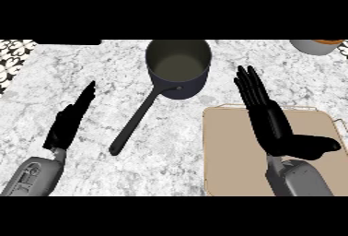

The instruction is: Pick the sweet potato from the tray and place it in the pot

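No sweet potato can be made out anywhere; if it lies on the tray, the right hand and its grey forearm cover that spot. The tray is a flat tan rectangle with rounded corners and a pale rim, at the lower right of the frame, its lower edge cut off. The right hand is above it, fingers straight and close together pointing toward the top of the frame, thumb splayed out to the right, holding nothing.

The pot stands at upper centre on the bench, a dark round saucepan with a dull olive-grey inside in which nothing shows. Its long, slim black handle runs down and left to a rounded tip.

The left hand at the lower left is seen edge-on, fingers straight and tapering to a point, holding nothing.

The bench is mottled white and grey stone. At the upper right corner a pale round vessel with an orange rim is mostly cut off. At the upper left edge a black-and-white patterned strip shows.
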Robot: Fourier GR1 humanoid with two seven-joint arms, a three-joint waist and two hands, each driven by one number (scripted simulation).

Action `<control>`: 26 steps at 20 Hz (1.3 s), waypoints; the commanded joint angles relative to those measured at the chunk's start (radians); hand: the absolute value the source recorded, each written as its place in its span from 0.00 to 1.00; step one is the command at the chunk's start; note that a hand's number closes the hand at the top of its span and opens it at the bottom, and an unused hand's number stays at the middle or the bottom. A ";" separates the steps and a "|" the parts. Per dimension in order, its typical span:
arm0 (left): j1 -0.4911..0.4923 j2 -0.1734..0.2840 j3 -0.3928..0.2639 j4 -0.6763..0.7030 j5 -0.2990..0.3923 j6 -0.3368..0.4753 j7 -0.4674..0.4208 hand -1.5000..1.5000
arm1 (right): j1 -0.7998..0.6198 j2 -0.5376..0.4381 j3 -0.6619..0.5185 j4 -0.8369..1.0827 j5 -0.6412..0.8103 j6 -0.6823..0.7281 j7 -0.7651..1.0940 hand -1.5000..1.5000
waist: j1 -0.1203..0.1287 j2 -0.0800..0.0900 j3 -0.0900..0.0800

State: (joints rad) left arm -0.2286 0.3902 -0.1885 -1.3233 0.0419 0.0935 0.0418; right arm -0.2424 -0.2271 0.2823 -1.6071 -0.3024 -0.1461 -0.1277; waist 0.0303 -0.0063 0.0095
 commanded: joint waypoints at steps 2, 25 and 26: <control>0.064 0.014 0.029 -0.017 0.034 -0.062 -0.012 0.50 | -0.005 -0.023 0.017 0.034 0.080 -0.037 0.104 1.00 | -0.026 0.005 -0.010; 0.173 -0.119 -0.016 -0.018 0.132 -0.138 0.033 0.50 | 0.117 -0.357 -0.123 -0.528 0.528 -0.243 0.870 0.00 | -0.040 0.002 -0.013; 0.105 -0.145 -0.028 -0.016 0.123 -0.115 0.098 0.50 | 0.049 -0.373 -0.146 -0.499 0.512 -0.210 0.928 0.00 | -0.037 0.005 -0.012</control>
State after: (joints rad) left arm -0.0960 0.2697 -0.2058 -1.3671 0.1668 -0.0208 0.1084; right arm -0.1178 -0.5476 0.1811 -2.0654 0.2523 -0.4512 0.5716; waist -0.0126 -0.0070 -0.0013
